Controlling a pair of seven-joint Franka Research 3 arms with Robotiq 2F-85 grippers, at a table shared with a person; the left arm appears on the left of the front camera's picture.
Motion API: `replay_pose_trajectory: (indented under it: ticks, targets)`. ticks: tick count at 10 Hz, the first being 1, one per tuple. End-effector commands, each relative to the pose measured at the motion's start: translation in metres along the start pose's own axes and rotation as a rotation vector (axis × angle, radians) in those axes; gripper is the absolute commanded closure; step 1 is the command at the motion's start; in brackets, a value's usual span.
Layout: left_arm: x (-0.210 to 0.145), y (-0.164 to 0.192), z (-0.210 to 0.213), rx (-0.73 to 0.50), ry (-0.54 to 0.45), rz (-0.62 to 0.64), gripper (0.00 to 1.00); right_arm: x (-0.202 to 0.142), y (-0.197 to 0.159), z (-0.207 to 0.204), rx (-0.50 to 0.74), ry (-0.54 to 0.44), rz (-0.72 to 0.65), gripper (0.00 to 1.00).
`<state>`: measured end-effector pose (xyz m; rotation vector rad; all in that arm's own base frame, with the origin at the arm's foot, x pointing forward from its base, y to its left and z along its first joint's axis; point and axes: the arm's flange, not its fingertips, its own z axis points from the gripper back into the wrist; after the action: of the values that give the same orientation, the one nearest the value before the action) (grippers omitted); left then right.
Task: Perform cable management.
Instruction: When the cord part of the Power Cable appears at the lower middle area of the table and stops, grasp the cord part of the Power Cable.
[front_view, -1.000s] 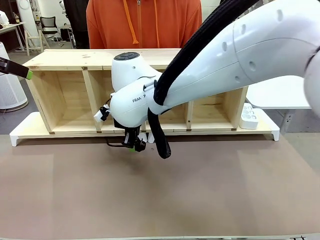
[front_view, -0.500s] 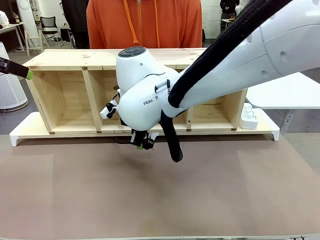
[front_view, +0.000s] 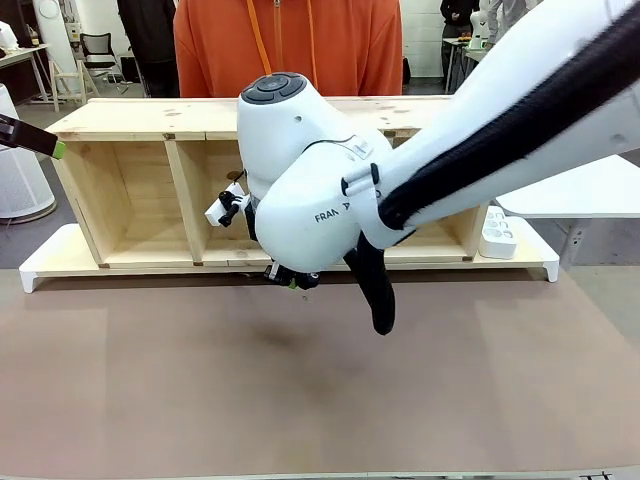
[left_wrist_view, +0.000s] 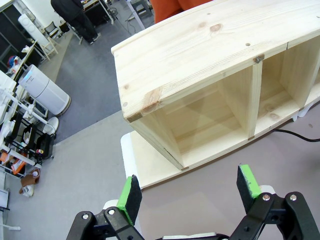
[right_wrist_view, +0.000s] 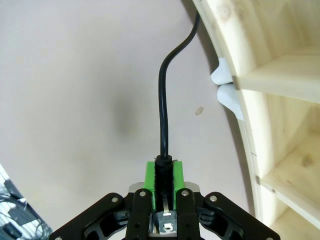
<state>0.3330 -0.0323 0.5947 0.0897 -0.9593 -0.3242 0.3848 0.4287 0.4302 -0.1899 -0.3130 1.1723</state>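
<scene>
The cable (right_wrist_view: 162, 105) is held up off the counter (front_view: 300, 400) at one end, running from its thicker moulded end (right_wrist_view: 163, 164), apparently the plug, away along the front of the wooden shelf unit (front_view: 130, 120) and bending in toward the shelf's foot, where it is passing out of the right wrist view. Your right end effector (right_wrist_view: 164, 176) is pinching that moulded end between its green pads, with the cord leaving straight out past the fingertips, well above the counter in front of the middle compartments. Expect the cord to be handling as light, limp and smooth: it is likely trailing wherever you are pulling, and the thin run could be slipping through the pads, so the stiffer moulded end looks like the best place to be gripping. Watch for it snagging on the white feet (right_wrist_view: 223, 85) under the shelf. Your left end effector (left_wrist_view: 190, 192) is hanging spread wide and empty off the shelf's left end. A person in an orange hoodie (front_view: 290, 45) is standing behind the shelf.
</scene>
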Motion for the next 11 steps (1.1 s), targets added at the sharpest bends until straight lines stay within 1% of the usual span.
replay_pose_trajectory:
  ticks: [1, 5, 8, 9, 11]
  targets:
    - [0.001, 0.000, -0.001, 0.004, -0.006, -0.002, 0.00, -0.015, 0.018, 0.014, -0.085, -0.033, -0.013, 1.00]
    - [0.001, 0.000, -0.001, 0.004, -0.006, -0.002, 0.00, -0.036, 0.035, 0.039, -0.165, -0.039, -0.066, 1.00]
    - [0.001, 0.000, -0.001, 0.004, -0.006, -0.002, 0.00, -0.034, 0.031, 0.026, -0.119, -0.060, -0.045, 1.00]
    - [0.001, 0.000, -0.001, 0.004, -0.006, -0.002, 0.00, -0.033, 0.031, 0.041, -0.115, -0.029, -0.044, 1.00]
    - [0.001, 0.000, -0.001, 0.004, -0.006, -0.002, 0.00, -0.033, 0.031, 0.041, -0.115, -0.029, -0.044, 1.00]
